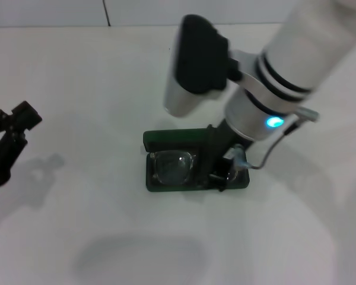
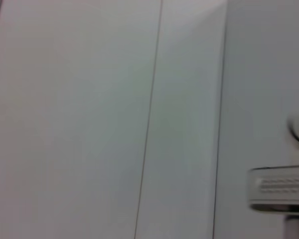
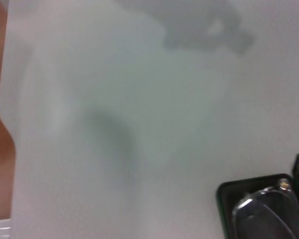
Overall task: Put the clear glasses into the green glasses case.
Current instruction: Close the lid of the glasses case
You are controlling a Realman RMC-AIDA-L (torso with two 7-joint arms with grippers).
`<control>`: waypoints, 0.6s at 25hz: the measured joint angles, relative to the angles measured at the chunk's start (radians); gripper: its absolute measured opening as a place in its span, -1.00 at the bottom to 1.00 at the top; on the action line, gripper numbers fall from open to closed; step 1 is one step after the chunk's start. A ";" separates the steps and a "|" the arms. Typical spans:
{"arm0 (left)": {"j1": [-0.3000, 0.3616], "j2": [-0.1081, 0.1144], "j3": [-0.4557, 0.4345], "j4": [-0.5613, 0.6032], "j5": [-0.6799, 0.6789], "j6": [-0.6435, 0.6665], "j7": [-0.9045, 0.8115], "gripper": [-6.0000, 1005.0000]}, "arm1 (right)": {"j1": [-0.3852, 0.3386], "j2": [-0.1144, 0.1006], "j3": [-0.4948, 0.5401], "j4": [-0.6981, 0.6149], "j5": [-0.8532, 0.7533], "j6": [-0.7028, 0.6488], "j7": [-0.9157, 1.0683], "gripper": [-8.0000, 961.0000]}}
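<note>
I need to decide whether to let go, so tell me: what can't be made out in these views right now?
- Right gripper: in the head view its own arm covers the fingers, so open or shut is unclear.
- Glasses: the right half is hidden behind that gripper; the right wrist view cuts them off at its edge.
- Case: lid lettering too small.
- Left gripper: moving slowly at the left; finger state unclear.

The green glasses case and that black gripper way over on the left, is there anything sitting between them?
Nothing: in the head view only bare white table lies between the left gripper and the green glasses case.
</note>
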 joint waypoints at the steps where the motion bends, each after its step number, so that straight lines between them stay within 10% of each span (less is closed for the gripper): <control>1: -0.003 0.000 0.000 0.001 -0.008 0.000 -0.016 -0.78 | -0.052 0.000 0.003 -0.070 -0.030 0.002 0.000 -0.69; 10: -0.057 0.003 0.001 0.001 -0.049 -0.002 -0.085 -0.78 | -0.634 -0.006 0.064 -0.624 -0.163 0.257 -0.182 -0.69; 15: -0.075 0.001 0.005 0.007 0.001 -0.005 -0.115 -0.78 | -0.761 -0.006 0.083 -0.622 -0.105 0.487 -0.279 -0.68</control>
